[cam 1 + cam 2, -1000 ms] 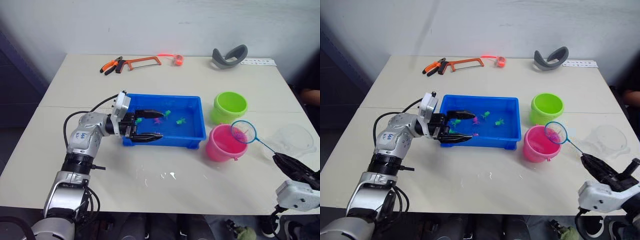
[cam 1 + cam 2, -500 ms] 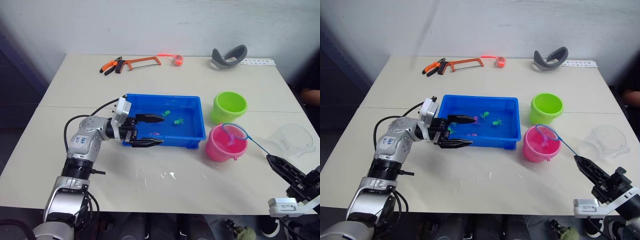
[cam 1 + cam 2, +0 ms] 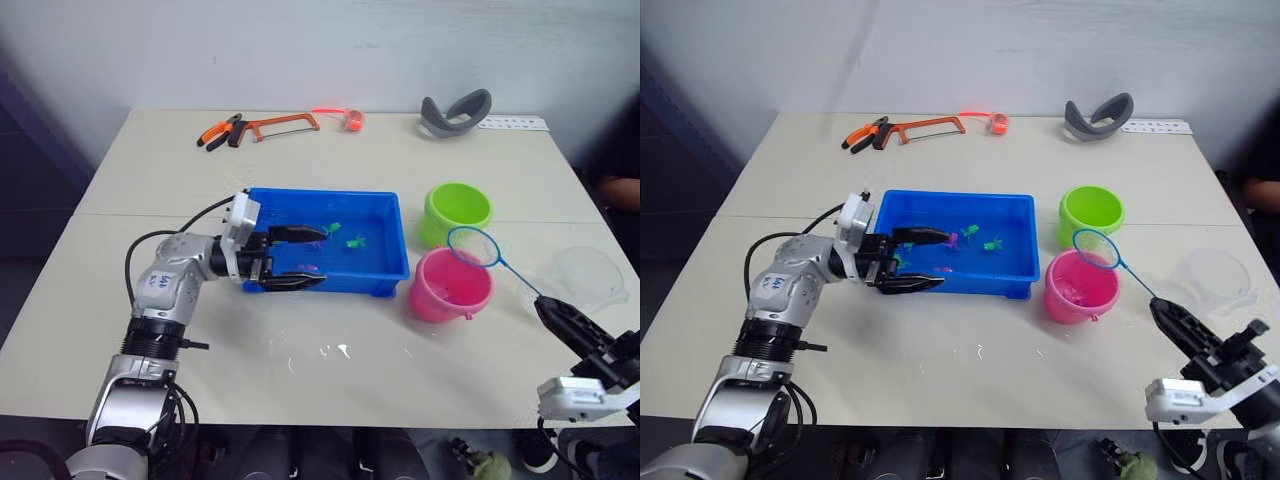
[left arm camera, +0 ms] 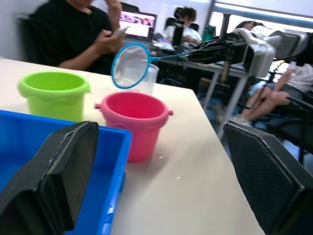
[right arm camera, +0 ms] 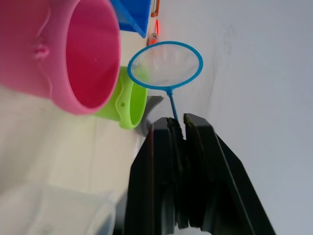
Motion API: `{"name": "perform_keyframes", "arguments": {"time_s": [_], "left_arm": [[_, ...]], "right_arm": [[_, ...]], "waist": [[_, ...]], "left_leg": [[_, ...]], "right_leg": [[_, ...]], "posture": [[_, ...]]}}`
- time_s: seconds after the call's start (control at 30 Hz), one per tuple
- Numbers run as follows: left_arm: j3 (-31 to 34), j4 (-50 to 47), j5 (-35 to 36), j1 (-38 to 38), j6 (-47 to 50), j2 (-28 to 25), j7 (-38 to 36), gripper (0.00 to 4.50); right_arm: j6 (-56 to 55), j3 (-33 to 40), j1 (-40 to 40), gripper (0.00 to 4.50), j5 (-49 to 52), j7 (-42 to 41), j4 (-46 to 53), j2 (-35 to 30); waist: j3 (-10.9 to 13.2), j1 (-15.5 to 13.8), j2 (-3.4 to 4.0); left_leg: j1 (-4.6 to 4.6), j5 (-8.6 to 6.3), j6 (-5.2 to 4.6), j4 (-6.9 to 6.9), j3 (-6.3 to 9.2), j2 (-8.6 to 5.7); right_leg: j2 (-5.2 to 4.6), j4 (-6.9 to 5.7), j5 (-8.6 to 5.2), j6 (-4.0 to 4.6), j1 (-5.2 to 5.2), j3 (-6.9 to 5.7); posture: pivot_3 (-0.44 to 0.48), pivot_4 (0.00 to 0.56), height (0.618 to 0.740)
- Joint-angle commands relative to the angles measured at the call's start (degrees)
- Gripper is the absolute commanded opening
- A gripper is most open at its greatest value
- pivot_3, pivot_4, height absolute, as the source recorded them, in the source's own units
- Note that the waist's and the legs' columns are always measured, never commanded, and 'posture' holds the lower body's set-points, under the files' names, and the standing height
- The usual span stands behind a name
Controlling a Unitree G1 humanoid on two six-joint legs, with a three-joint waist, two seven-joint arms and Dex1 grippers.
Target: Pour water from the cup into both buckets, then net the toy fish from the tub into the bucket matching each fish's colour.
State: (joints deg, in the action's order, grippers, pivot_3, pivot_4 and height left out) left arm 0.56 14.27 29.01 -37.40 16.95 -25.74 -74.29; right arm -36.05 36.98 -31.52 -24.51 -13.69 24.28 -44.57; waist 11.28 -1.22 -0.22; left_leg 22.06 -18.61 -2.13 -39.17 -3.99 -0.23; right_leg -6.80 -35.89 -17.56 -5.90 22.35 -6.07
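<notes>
The blue tub (image 3: 320,192) sits mid-table with green toy fish (image 3: 356,241) and pink toy fish (image 3: 952,239) in its water. To its right stand the lime green bucket (image 3: 458,212) and, nearer, the pink bucket (image 3: 450,285). My left gripper (image 3: 324,256) is open, one finger above the tub and one above its front wall. At the right, my right gripper (image 3: 560,318) is shut on the net's thin handle. The net (image 3: 473,247) hoop hangs just above the pink bucket's far rim, its mesh (image 5: 165,65) empty. Beyond it stands the clear cup (image 3: 585,278).
Orange pliers (image 3: 220,131), a hacksaw (image 3: 285,124), a small orange item (image 3: 352,119), a grey curved band (image 3: 458,110) and a white strip (image 3: 515,124) lie along the far edge. Water drops (image 3: 335,352) dot the table in front. People (image 4: 73,34) sit past the right edge.
The net held a pink fish over the pink bucket, tipped down into it, and now is lifted out empty. The left gripper barely moved.
</notes>
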Motion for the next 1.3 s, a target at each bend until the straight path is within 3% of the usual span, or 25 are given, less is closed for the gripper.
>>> {"name": "perform_keyframes", "arguments": {"time_s": [0.03, 0.07, 0.13, 0.23, 0.33, 0.5, 0.7, 1.1, 1.3], "left_arm": [[6.58, -1.22, 4.01, 1.07, 2.31, -1.43, 3.99, 4.44], [8.6, -1.01, 5.26, 1.14, 3.6, -1.57, 5.69, 4.44], [11.14, -0.66, 5.41, 2.36, 3.26, -3.37, 6.33, 4.44], [13.51, -0.04, 2.92, 6.1, -0.15, -7.98, 5.65, 4.44], [15.59, 0.42, 2.23, 9.38, -2.82, -11.13, 5.47, 4.44], [19.74, -0.92, 1.89, 16.1, -5.33, -14.29, 8.13, 4.44], [20.54, -7.39, 2.49, 21.69, -3.43, -15.09, 10.74, 4.44], [18.9, -15.18, 2.16, 24.5, 0.46, -16.95, 12.56, 4.44], [17.27, -15.35, 2.26, 23.03, 1.85, -18.75, 11.15, 4.44]], "right_arm": [[19.67, -3.05, 2.05, 0.0, 34.2, -9.85, 8.09, -3.31], [26.29, -3.83, 2.87, 0.0, 44.47, -11.72, 10.5, -4.35], [35.01, -4.78, 6.83, 0.0, 54.32, -15.25, 11.96, -7.83], [45.4, -10.1, 17.19, 0.0, 62.81, -19.23, 11.37, -14.19], [53.13, -16.94, 27.64, 0.0, 65.85, -20.6, 9.68, -16.58], [60.89, -32.82, 45.9, 0.0, 58.16, -22.54, 4.56, -15.14], [57.94, -47.74, 57.24, 0.0, 41.24, -25.83, -4.22, -10.48], [53.13, -57.97, 65.58, 0.0, 25.07, -33.53, -14.25, -2.31], [52.76, -58.76, 67.9, 0.0, 24.22, -37.34, -16.17, 2.59]], "waist": [[0.0, 0.01, 0.0], [0.01, 0.1, 0.01], [0.0, 0.26, -0.02], [0.0, 0.52, -0.01], [0.02, 0.6, 0.02], [0.02, -0.04, 0.0], [-0.01, -0.05, -0.05], [-0.01, 0.8, -0.05], [-0.01, 1.38, -0.04]], "left_leg": [[0.0, 0.0, 0.0, -0.01, 0.04, 0.01], [0.0, 0.0, 0.0, -0.02, 0.06, 0.02], [-0.01, 0.0, -0.02, -0.03, 0.15, 0.05], [-0.1, -0.01, -0.04, -0.04, 0.21, 0.0], [-0.13, -0.03, -0.07, -0.02, 0.25, -0.02], [0.01, -0.08, -0.14, -0.03, 0.3, -0.08], [0.27, -0.11, -0.19, -0.04, 0.25, -0.16], [0.2, -0.07, -0.12, -0.05, 0.08, -0.13], [0.21, -0.07, -0.1, -0.04, 0.1, -0.12]], "right_leg": [[-0.01, 0.0, 0.0, 0.01, -0.02, -0.02], [-0.01, 0.01, 0.01, 0.01, -0.03, -0.03], [-0.16, 0.0, 0.02, 0.03, -0.08, -0.09], [-0.48, 0.01, 0.02, 0.05, -0.2, -0.23], [-0.59, 0.06, 0.01, 0.07, -0.23, -0.35], [-0.71, 0.21, 0.01, 0.06, -0.18, -0.54], [-0.74, 0.22, 0.03, 0.03, 0.02, -0.59], [-0.67, 0.04, 0.03, 0.02, 0.11, -0.6], [-0.64, 0.03, 0.02, 0.03, 0.12, -0.61]], "posture": [[0.0, 0.15, 0.74], [0.0, 0.15, 0.74], [0.0, 0.15, 0.74], [0.0, 0.15, 0.74], [0.0, 0.15, 0.74], [0.0, 0.15, 0.74], [0.0, 0.15, 0.74], [0.0, 0.15, 0.74], [0.0, 0.15, 0.74]]}}
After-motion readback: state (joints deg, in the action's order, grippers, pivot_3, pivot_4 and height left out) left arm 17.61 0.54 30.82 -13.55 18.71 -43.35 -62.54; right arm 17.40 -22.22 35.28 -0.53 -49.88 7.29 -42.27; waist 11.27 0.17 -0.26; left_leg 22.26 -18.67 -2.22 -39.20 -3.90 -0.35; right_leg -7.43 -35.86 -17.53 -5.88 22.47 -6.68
